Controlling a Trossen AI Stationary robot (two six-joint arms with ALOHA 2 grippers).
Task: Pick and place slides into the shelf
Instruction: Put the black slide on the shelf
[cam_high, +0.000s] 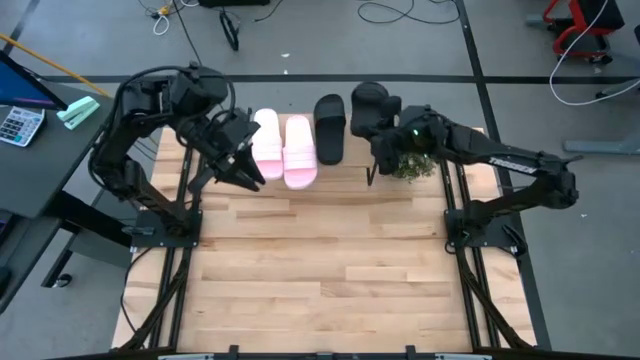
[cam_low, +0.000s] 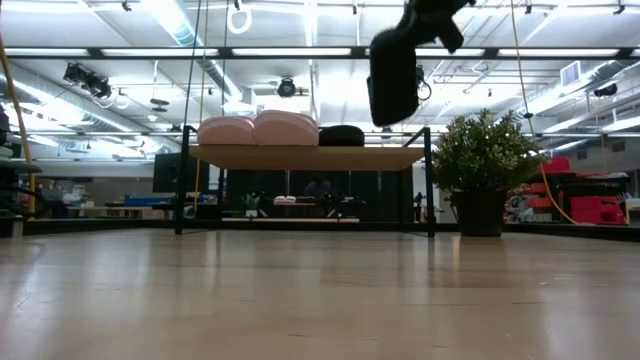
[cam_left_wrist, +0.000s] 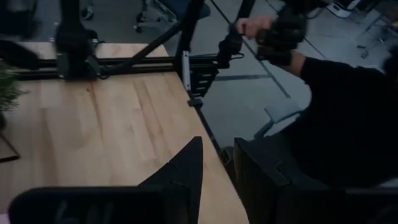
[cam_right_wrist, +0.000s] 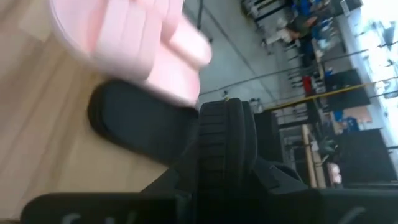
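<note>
From above: sitting side by side on the shelf (cam_high: 345, 172) at the far edge of the table (cam_high: 320, 260), two pink slides (cam_high: 283, 148) and one black slide (cam_high: 329, 127). Hanging just right of that one, over the shelf's right end, the fourth slide (cam_high: 368, 108), black, pinched in the right gripper (cam_high: 380, 135). Hovering at the shelf's left end, beside the pink pair, the left gripper (cam_high: 240, 165), fingers spread apart and holding nothing. Standing at the right, a small potted plant (cam_high: 408, 163). Looking like three of four placed, with only the last one left to lower.

From table height: showing the shelf's light plank top (cam_low: 305, 156) on thin black legs, pink slides (cam_low: 255, 130) and black slide (cam_low: 341, 135) resting on it, the held slide (cam_low: 393, 75) dangling on end above its right end, clear of the plank.

From the left wrist: showing bare tabletop (cam_left_wrist: 99, 130) past two separated dark fingers (cam_left_wrist: 186, 168).

From the right wrist: gripping the ridged black slide (cam_right_wrist: 225, 140), with the placed black slide (cam_right_wrist: 134, 130) and a pink one (cam_right_wrist: 134, 43) lying beyond.
</note>
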